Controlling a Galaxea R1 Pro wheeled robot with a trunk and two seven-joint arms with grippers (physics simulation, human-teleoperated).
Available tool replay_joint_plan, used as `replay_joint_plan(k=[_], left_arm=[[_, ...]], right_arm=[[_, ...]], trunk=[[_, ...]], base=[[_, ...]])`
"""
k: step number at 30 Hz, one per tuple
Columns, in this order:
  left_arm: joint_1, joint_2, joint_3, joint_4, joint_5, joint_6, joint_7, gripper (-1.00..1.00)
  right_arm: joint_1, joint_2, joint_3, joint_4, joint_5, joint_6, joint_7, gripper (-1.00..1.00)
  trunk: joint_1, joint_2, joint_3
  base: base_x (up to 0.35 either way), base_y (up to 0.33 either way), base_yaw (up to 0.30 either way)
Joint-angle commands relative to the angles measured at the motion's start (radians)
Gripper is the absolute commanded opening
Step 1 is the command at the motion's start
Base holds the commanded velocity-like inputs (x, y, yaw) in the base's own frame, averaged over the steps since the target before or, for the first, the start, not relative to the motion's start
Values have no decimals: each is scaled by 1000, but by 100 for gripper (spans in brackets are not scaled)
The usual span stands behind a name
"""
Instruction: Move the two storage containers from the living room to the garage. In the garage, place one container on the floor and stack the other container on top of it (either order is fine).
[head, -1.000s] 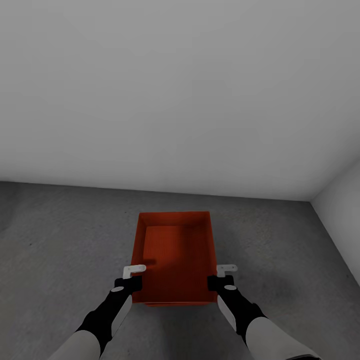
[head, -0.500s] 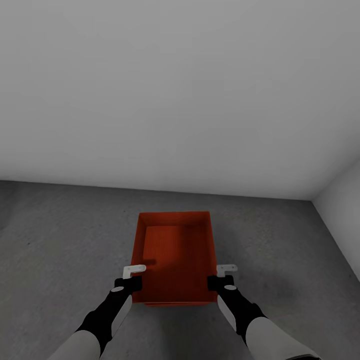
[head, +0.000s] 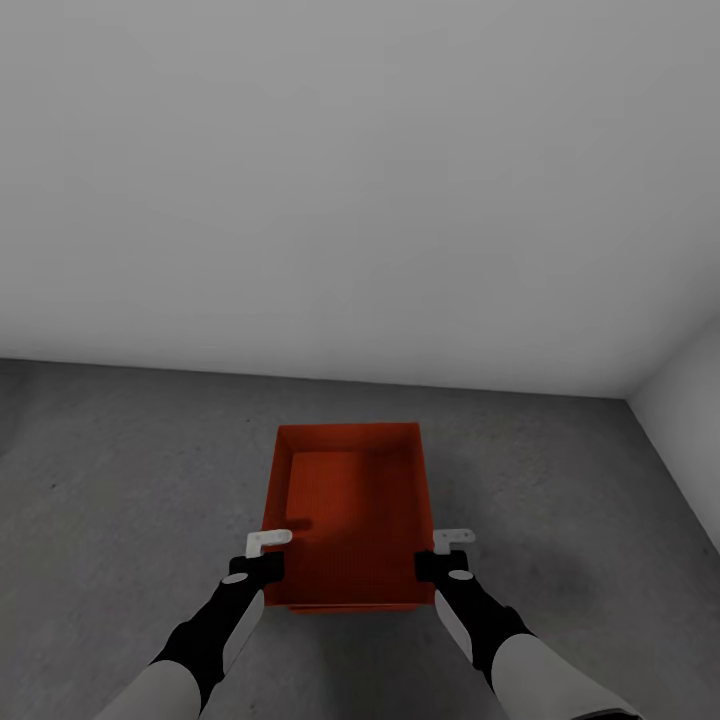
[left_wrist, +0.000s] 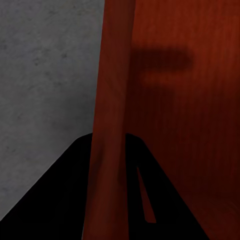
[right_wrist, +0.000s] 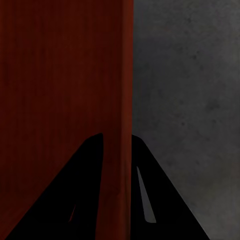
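Jaws astride orange-red ribbed container (head: 350, 510)

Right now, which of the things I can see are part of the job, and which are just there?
Part of the job:
- storage container
- left gripper and right gripper, fingers astride its side walls
- grey concrete floor of the garage

Just there:
- white back wall
- white side wall

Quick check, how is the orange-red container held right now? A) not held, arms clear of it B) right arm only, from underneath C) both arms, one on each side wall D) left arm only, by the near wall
C: in the head view the left gripper and right gripper sit on opposite side walls of the container, and each wrist view shows a wall running between the jaws.
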Motion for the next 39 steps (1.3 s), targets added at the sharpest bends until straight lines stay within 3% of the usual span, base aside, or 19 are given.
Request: replay_joint_plan(k=[1,30,39], left_arm=[[0,-9,0,-4,9,4,11,-100],[0,-9,0,-4,9,4,11,-100],[0,-9,0,-4,9,3,11,-100]], right_arm=[[0,0,-24,-3,5,8,-12,-100],[-1,-1,-24,-3,5,8,-12,-100],[-1,-1,-24,-3,5,8,-12,-100]], trunk=[[4,-8,-4],[115,-211,-95],[119,-218,-98]], base=[[0,0,0],[0,0,0],[0,0,0]])
